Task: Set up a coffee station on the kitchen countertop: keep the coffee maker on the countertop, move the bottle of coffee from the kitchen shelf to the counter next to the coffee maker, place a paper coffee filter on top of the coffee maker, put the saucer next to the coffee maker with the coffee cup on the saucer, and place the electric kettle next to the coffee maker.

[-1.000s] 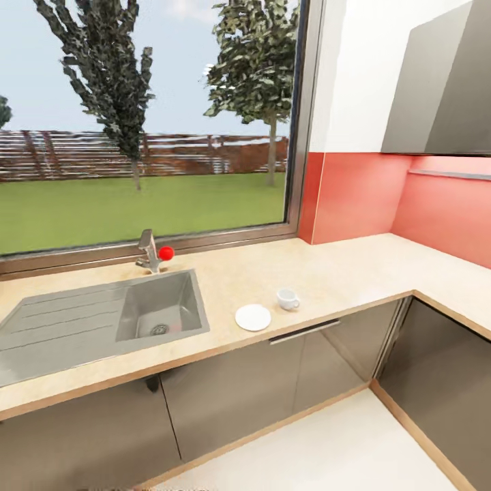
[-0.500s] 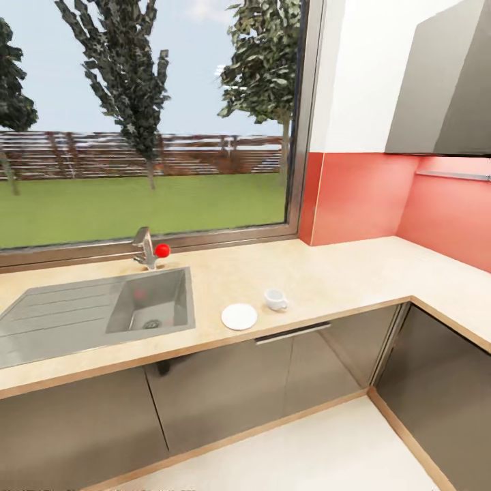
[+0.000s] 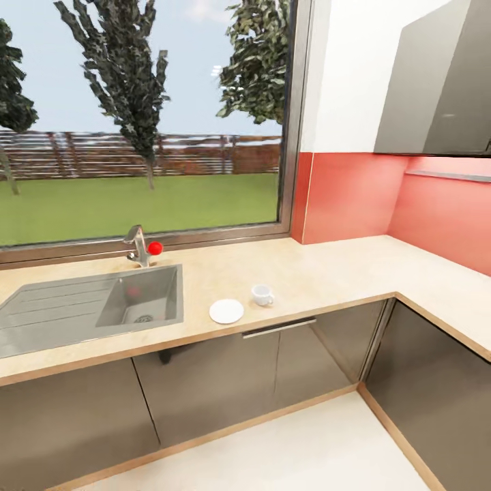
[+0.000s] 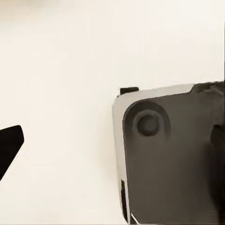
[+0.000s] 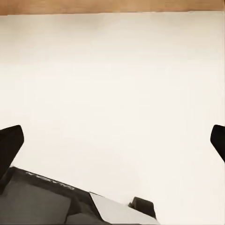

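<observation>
Since the earlier frames our head camera had swung, so the whole kitchen scene slid left and slightly up in the picture; the things themselves lay as before. At the left of the head view we saw the sink [image 3: 75, 310] sunk in the desk [image 3: 320, 273], with the faucet [image 3: 138, 247] and its red knob just behind it. Right of the sink, near the desk's front edge, the saucer [image 3: 226, 311] lay flat, and the coffee cup [image 3: 262, 294] stood upright just beside it, not on it. In the wrist views, over pale floor, our left hand [image 4: 112, 150] and right hand [image 5: 112, 140] each had fingertips spread wide apart, holding nothing.
</observation>
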